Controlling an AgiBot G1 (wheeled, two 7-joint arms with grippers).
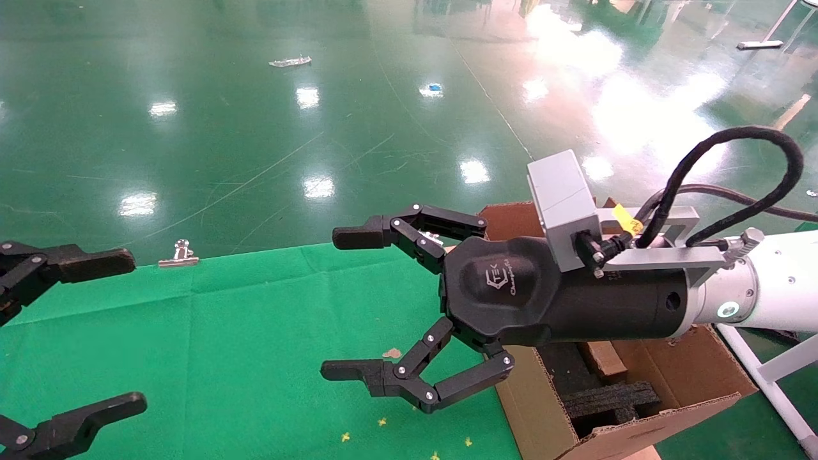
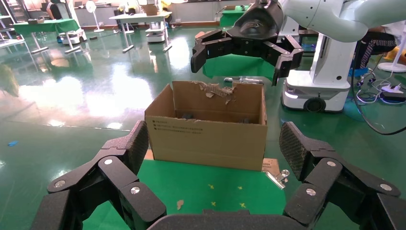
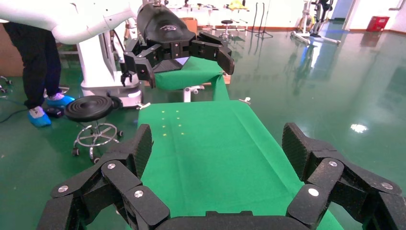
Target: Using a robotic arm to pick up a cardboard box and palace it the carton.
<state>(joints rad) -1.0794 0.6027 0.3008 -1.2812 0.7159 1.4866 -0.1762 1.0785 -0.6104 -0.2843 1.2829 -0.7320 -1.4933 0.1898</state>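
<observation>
Fingers of the right gripper gaped wide and empty at frame centre beside the tan, ragged-flapped carton, the left gripper likewise spread at left edge.

green cloth lies bare; carton flanks it.

The carton is largely hidden behind the right gripper in the head view, and its near corner runs off the bottom edge. The left gripper is cut by the left edge, only its fingertips showing. Small specks on the floor are too small to identify.
</observation>
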